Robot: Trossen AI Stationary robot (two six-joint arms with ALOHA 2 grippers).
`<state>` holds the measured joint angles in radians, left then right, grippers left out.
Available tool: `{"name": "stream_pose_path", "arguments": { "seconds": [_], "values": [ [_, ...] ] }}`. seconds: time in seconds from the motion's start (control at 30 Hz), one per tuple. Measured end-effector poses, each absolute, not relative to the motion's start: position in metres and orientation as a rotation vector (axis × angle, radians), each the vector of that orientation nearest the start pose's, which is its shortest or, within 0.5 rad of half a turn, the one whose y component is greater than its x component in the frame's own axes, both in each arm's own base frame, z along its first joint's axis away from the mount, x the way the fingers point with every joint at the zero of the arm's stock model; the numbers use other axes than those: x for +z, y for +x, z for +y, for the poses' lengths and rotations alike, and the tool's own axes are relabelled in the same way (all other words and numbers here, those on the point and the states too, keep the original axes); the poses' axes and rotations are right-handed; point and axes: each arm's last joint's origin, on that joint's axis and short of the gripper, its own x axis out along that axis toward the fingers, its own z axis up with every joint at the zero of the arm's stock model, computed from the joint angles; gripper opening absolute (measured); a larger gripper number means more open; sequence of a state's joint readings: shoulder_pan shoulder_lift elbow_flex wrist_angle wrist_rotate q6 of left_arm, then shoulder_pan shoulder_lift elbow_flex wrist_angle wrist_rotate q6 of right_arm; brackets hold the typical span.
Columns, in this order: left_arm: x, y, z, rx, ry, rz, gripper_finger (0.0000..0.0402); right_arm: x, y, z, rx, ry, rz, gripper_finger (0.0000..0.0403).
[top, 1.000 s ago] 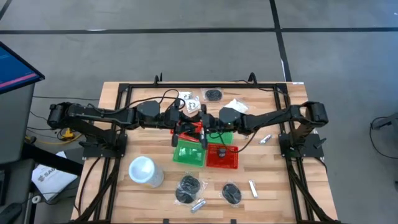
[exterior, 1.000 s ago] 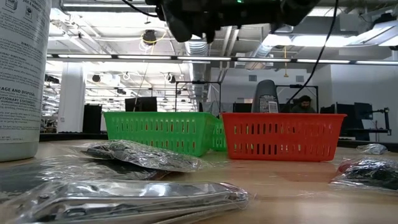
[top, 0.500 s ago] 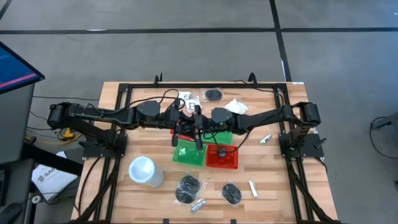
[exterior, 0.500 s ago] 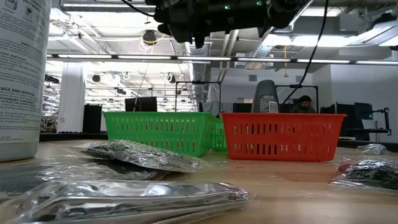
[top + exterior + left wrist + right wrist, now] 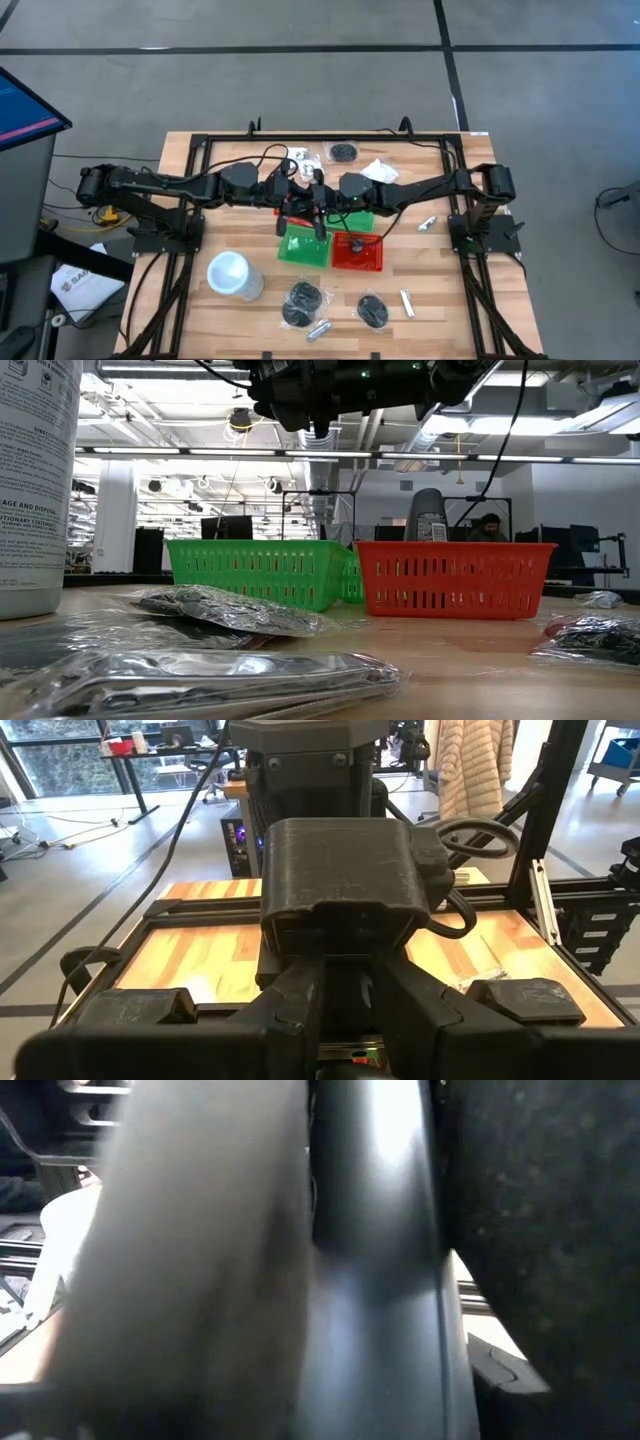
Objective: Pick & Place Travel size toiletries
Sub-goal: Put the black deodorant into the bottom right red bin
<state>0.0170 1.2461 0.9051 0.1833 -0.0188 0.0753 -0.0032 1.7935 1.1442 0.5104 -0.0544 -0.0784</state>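
My two grippers meet tip to tip high above the green basket (image 5: pixel 303 247) and the red basket (image 5: pixel 357 252). My left gripper (image 5: pixel 303 205) reaches in from the table's left and my right gripper (image 5: pixel 322 205) from its right. Both are shut on one small dark, tube-like toiletry (image 5: pixel 370 1260), which also shows between my left fingers as a dark toiletry (image 5: pixel 350 1002). The arms hide it in the high view. More toiletries lie loose on the table: black wrapped bundles (image 5: pixel 302 298) (image 5: pixel 373 311), silvery tubes (image 5: pixel 407 303) (image 5: pixel 319 329) and white packets (image 5: pixel 378 170). My left gripper pinches the toiletry's near end (image 5: pixel 348 1020) between its two fingers, coming level from the table's left. The toiletry is lifted clear, high over the baskets. My right gripper has the toiletry's dark, shiny side (image 5: pixel 372 1310) between its two fingers (image 5: pixel 520 1230), coming level from the table's right. Which end it has is too close up to tell.
A large white cup (image 5: pixel 232 274) stands near the table's left front. Another black bundle (image 5: pixel 343 152) lies at the far edge and a silvery tube (image 5: pixel 427 223) at the right. A dark item (image 5: pixel 355 243) sits in the red basket. The black frame (image 5: pixel 200 150) rims the table.
My right gripper has moved toward the table's left, up to my left gripper, and then held still. My left gripper has kept its place with the toiletry.
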Motion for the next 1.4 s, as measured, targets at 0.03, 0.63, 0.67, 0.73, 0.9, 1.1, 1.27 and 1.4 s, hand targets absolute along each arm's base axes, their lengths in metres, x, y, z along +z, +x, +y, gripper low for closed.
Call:
{"name": "stream_pose_path", "arguments": {
  "seconds": [0.03,0.63,0.67,0.73,0.9,1.1,1.27,1.4],
  "values": [
    [0.313,0.282,0.005,0.03,0.075,0.159,0.007,0.247,0.405,0.0,0.056,-0.074,0.137,0.0167],
    [0.336,0.263,0.007,0.112,0.077,0.065,0.0153,0.253,0.39,0.001,0.07,-0.072,0.283,0.0167],
    [0.337,0.262,0.007,0.113,0.075,0.062,0.015,0.253,0.388,0.003,0.074,-0.072,0.315,0.0167],
    [0.337,0.263,0.008,0.113,0.074,0.067,0.0145,0.251,0.385,0.007,0.087,-0.072,0.352,0.0167],
    [0.336,0.263,0.007,0.105,0.067,0.074,0.0136,0.238,0.378,0.021,0.118,-0.041,0.504,0.0167],
    [0.335,0.263,0.005,0.098,0.066,0.074,0.0131,0.226,0.369,0.04,0.152,-0.015,0.663,0.0167],
    [0.335,0.263,0.002,0.083,0.066,0.08,0.013,0.216,0.359,0.054,0.169,0.01,0.795,0.0167],
    [0.335,0.263,-0.003,0.067,0.067,0.08,0.013,0.211,0.351,0.063,0.172,0.027,0.886,0.0167]
  ]
}}
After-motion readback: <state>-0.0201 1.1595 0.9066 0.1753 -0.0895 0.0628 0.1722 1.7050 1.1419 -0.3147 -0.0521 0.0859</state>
